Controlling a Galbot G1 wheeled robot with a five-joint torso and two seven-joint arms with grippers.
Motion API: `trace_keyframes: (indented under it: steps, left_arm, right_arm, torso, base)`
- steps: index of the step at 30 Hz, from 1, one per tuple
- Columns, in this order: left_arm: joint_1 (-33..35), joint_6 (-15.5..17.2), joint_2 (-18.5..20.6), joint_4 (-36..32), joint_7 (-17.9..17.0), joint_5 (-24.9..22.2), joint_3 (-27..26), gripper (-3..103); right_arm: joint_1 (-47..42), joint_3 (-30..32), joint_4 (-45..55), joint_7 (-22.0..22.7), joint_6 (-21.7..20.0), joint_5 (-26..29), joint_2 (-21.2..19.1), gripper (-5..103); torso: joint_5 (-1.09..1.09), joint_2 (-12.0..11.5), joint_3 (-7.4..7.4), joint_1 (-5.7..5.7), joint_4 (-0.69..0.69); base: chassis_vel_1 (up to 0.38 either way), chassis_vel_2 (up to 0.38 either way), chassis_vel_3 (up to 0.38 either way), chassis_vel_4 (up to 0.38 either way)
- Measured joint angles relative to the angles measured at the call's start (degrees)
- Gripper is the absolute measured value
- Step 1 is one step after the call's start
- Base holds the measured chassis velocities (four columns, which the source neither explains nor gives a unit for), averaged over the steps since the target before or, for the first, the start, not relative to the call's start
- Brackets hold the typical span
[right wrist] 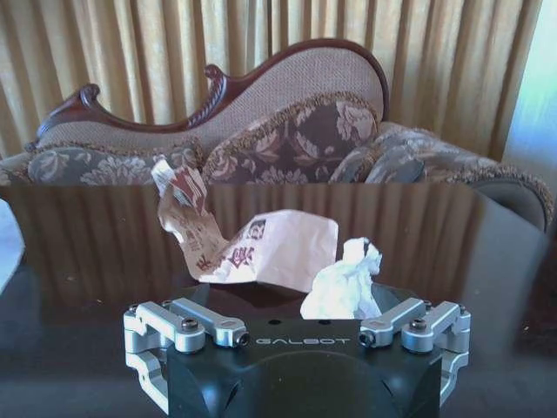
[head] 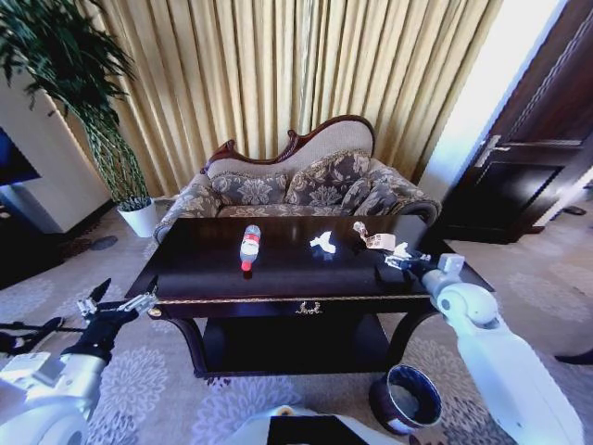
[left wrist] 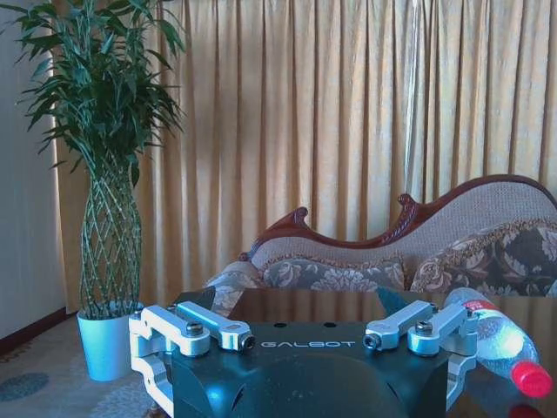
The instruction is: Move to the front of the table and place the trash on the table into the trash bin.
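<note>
**Right gripper lined up on the paper at the desk's right end**

The right gripper [head: 405, 261] hangs over the right end of the desk [head: 278, 269], with a white crumpled paper [right wrist: 346, 283] directly ahead of it and very close, roughly on its centre line. Its jaws stand spread wide, holding nothing. Just behind that paper, toward the sofa [head: 296, 181], lies the beige wrapper [right wrist: 252, 244], unfolded and partly standing; its broad side faces the gripper. Of the two, the crumpled paper is plainly nearer the jaws, so it looks like the item to be taken first with a short forward reach.

Another white scrap [head: 323, 243] sits near the middle of the desk, and the clear bottle [head: 249, 247] lies left of centre, its long axis running front to back with the red cap toward the robot.

The left gripper [head: 119, 306] hovers off the desk's left front corner, jaws likewise spread and empty; the bottle is the item nearest to it, lying ahead and off to its right side.

The trash bin [head: 408, 400] stands on the carpet below the desk's right front, close to the right arm.
</note>
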Motion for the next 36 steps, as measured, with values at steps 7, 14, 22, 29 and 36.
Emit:
trace_keyframes:
  steps: [7,14,22,29,36]
  left_arm:
    - [0.05,0.00,-0.02,0.00,-0.04,-0.41,-0.45,100]
    - [-0.31,-0.02,-0.22,0.00,-0.04,-0.43,-0.24,100]
    - [-0.49,-0.02,-0.09,0.00,0.17,-0.43,-0.23,100]
    - [-0.80,-0.16,0.16,0.00,0.44,-0.48,-0.36,100]
    - [-0.83,-0.25,0.15,0.00,0.92,-0.65,-0.38,100]
  right_arm:
    - [2.84,-1.48,-2.46,0.26,0.01,-0.50,0.39,100]
    - [3.14,-1.54,-2.96,0.10,0.06,-1.15,0.24,84]
    - [2.85,-1.38,-3.42,-0.12,0.41,-1.48,0.43,61]
    - [2.98,-1.53,-3.46,-0.26,0.57,-1.66,0.53,29]
    - [2.98,-1.76,-3.47,-0.32,0.66,-1.89,0.99,8]
  torso:
    - [0.00,0.00,0.00,0.00,0.01]
    - [-0.01,0.00,-0.01,0.00,0.01]
    - [0.00,0.00,-0.01,0.00,0.00]
    - [0.00,0.00,0.00,0.00,0.00]
    - [-0.01,0.00,0.00,0.00,0.01]
  base:
    - [0.000,0.000,0.000,0.000]
    - [0.000,0.000,0.000,0.000]
    - [0.000,0.000,0.000,0.000]
    - [0.000,0.000,0.000,0.000]
    - [0.000,0.000,0.000,0.000]
